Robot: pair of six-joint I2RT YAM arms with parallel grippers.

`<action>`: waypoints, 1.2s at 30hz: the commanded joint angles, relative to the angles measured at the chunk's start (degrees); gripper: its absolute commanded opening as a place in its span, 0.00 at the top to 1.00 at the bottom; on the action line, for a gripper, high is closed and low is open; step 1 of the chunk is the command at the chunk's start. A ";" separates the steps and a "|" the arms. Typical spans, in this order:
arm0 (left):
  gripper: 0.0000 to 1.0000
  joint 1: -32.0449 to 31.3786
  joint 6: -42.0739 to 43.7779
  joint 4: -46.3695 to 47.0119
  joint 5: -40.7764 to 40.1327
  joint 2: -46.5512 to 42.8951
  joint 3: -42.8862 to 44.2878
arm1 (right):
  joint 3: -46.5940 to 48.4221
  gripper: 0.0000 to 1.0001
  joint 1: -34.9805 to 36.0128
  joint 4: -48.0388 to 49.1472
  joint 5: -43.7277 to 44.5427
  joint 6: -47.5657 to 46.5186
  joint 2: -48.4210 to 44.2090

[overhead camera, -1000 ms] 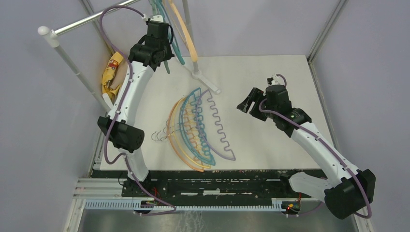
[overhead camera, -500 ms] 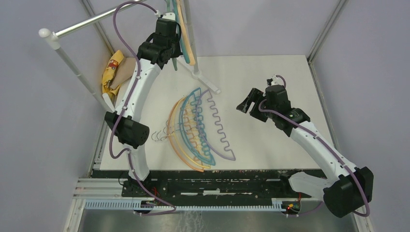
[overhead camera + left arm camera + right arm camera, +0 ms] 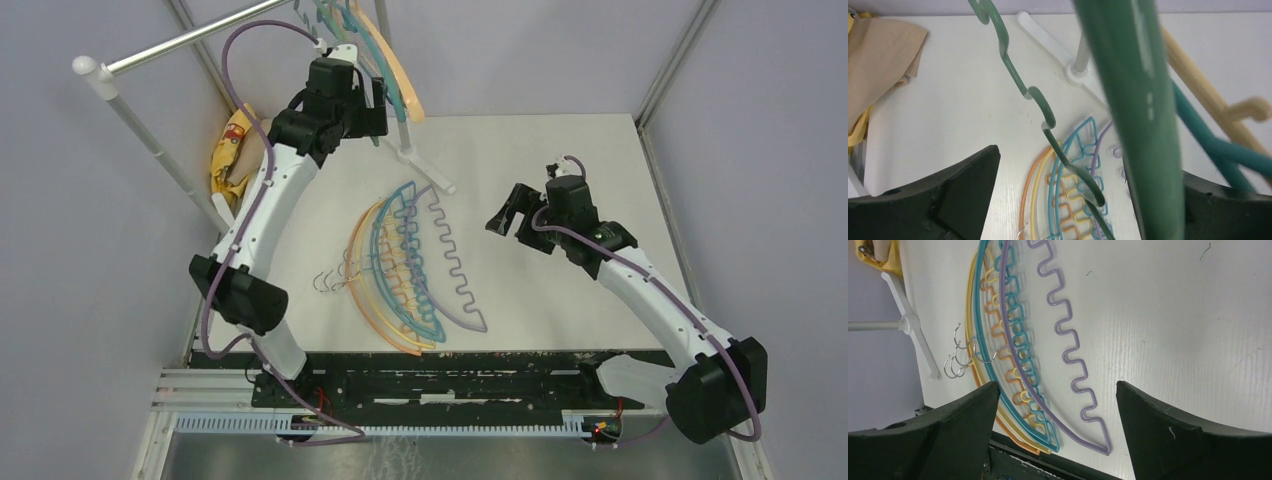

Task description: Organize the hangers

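Note:
Several hangers (image 3: 405, 270) lie piled in the middle of the table: orange, yellow, teal and a purple one (image 3: 1068, 355) on the right. More hangers hang from the rack at the back, teal (image 3: 372, 50) and tan (image 3: 402, 85). My left gripper (image 3: 380, 105) is up at these, open. A green hanger (image 3: 1143, 125) runs between its jaws close to the right finger (image 3: 1218, 205), its wavy bar (image 3: 1018, 85) in the gap. My right gripper (image 3: 505, 212) hovers open to the right of the pile, above the purple hanger's end (image 3: 1098, 440).
The rack has a silver rail (image 3: 190, 40), a white slanted pole (image 3: 150, 130) and a white foot (image 3: 425, 165) on the table. A yellow and tan cloth (image 3: 230, 150) lies at the back left. Metal frame posts (image 3: 665, 75) stand at the table's corners.
My left gripper went from shut to wide open, letting go of the green hanger at the rack, and shifted right. My right gripper opened a little wider and edged left.

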 commanded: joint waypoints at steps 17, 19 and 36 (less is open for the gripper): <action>0.01 -0.15 -1.18 16.51 18.19 -48.85 -53.88 | 4.90 0.11 9.32 5.32 -3.34 -7.71 11.88; 0.01 -0.15 -1.41 15.23 17.26 -49.78 -55.53 | 7.35 0.12 12.67 5.85 -2.60 -8.19 15.27; 0.00 -0.15 -5.72 15.81 13.79 -51.68 -65.97 | 26.85 0.47 20.86 8.95 -7.80 -9.52 45.55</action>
